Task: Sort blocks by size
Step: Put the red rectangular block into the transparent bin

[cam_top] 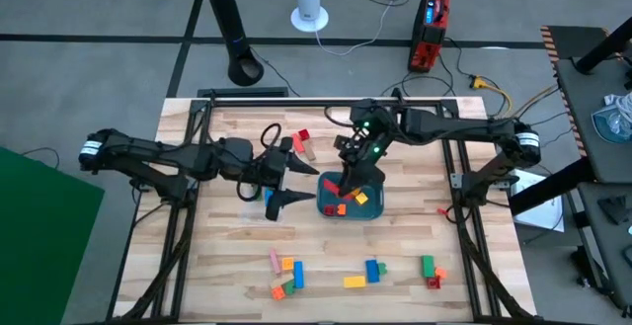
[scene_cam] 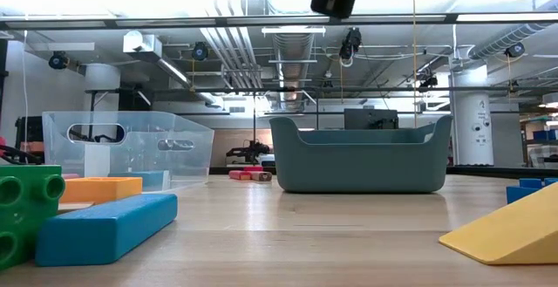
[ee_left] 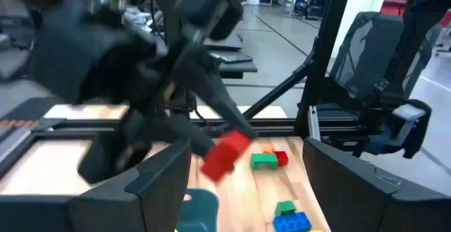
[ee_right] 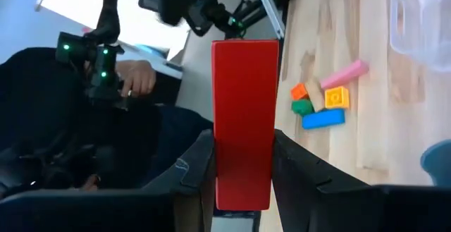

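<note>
My right gripper hangs over the teal tray, shut on a red bar block. The same red block shows in the left wrist view below those fingers. A few red, orange and yellow blocks lie in the tray. My left gripper stands open just left of the tray, over the clear container, with nothing between its fingers. Other blocks lie in clusters along the near edge, and a few lie at the far side. My right gripper pinches the red bar between its two fingers, on the two long sides of one end. The fingers lie along the bar, whose other end sticks out past the fingertips. They come from above, slanting down, and the bar is tilted, clear of the tray.
The table's metal frame rails run along both sides. In the low view a green block, a blue bar and a yellow wedge lie close to the near edge. Bare wood shows between the tray and the near blocks.
</note>
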You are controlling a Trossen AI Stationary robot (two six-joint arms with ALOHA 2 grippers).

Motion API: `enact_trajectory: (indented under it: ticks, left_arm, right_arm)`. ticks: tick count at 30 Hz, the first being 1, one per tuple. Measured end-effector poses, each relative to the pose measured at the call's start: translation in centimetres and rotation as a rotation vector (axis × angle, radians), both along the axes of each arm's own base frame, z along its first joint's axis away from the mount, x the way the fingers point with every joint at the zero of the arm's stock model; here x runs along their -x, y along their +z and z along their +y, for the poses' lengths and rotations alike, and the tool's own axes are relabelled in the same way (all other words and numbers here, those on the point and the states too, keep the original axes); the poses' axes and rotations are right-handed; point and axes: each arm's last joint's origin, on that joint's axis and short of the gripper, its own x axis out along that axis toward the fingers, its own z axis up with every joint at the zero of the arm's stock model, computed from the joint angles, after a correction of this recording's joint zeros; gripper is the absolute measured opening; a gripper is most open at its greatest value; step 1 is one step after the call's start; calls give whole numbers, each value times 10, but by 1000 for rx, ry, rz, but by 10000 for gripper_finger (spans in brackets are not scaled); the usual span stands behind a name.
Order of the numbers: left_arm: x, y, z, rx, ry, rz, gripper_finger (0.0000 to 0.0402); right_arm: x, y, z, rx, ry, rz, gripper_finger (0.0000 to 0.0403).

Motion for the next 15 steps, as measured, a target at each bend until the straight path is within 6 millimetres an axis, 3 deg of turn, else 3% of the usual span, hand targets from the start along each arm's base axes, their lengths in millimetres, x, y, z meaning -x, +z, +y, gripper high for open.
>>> enact_trajectory:
  ticks: [7, 15]
  left_arm:
    - [-5, -4, -1, -29, -12, 5, 260]
    - [-26, -23, -5, -25, -67, 28, 260]
  right_arm:
    - [-5, -6, 7, -13, 34, 17, 95]
    - [-6, -6, 7, -14, 31, 20, 95]
